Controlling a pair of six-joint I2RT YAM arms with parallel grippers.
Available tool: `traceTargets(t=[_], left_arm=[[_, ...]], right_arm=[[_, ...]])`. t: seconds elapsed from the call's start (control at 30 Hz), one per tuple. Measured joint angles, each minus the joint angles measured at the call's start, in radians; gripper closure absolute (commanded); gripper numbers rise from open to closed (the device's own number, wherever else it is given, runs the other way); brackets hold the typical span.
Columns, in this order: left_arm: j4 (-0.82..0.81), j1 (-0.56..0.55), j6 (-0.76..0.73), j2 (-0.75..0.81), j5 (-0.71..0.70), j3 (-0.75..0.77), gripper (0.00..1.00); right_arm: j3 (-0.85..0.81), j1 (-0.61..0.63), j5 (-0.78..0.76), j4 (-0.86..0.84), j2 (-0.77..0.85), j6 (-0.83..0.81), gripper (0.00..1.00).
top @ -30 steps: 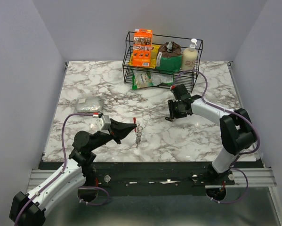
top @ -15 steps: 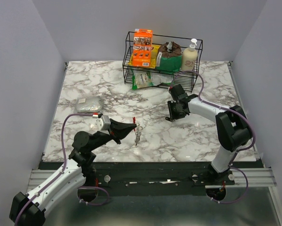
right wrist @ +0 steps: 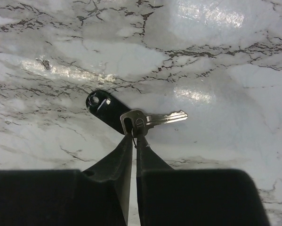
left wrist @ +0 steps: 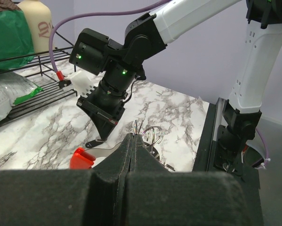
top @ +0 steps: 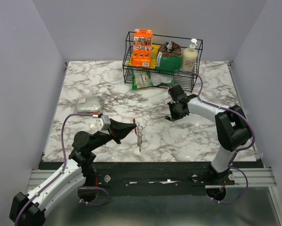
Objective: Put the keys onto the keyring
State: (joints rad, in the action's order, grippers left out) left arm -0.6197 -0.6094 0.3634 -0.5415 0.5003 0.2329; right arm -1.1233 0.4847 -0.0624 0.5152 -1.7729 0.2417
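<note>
My left gripper (top: 135,126) is shut on a silver keyring (left wrist: 152,134), held well above the table near its front edge. Slim silver keys (top: 139,139) hang from that ring. A silver strip with a red end (left wrist: 82,157) sticks out beside the left fingers. Farther back and to the right, my right gripper (right wrist: 134,136) points down at the marble. Its tips pinch the head of a single silver key (right wrist: 152,118), which lies flat with its blade pointing right. A small dark fob (right wrist: 103,107) lies under and left of that key's head.
A black wire rack (top: 129,52) at the back holds an orange box (top: 142,47), a green bag (top: 169,59) and a pump bottle (top: 189,56). A green and white packet (top: 148,80) lies under it. A silver pouch (top: 88,104) sits at the left.
The right gripper's jaws have narrowed onto the key's head while its arm shifted slightly left. The keys under the left gripper have swung a little.
</note>
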Motion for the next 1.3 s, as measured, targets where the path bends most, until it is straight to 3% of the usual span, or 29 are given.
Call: traceTargets(t=[0.5, 1.03, 1.3], left_arm=[[0.0, 0.0, 0.0, 0.0, -0.01, 0.0, 1.0], [0.005, 0.0, -0.001, 0.002, -0.011, -0.002, 1.0], [0.022, 0.0, -0.002, 0.011, -0.012, -0.013, 1.0]], right_arm=[[0.0, 0.021, 0.052, 0.006, 0.0, -0.007, 0.99], [-0.032, 0.134, 0.154, 0.006, 0.0, -0.052, 0.99], [-0.035, 0.149, 0.154, 0.006, 0.0, -0.052, 0.92]])
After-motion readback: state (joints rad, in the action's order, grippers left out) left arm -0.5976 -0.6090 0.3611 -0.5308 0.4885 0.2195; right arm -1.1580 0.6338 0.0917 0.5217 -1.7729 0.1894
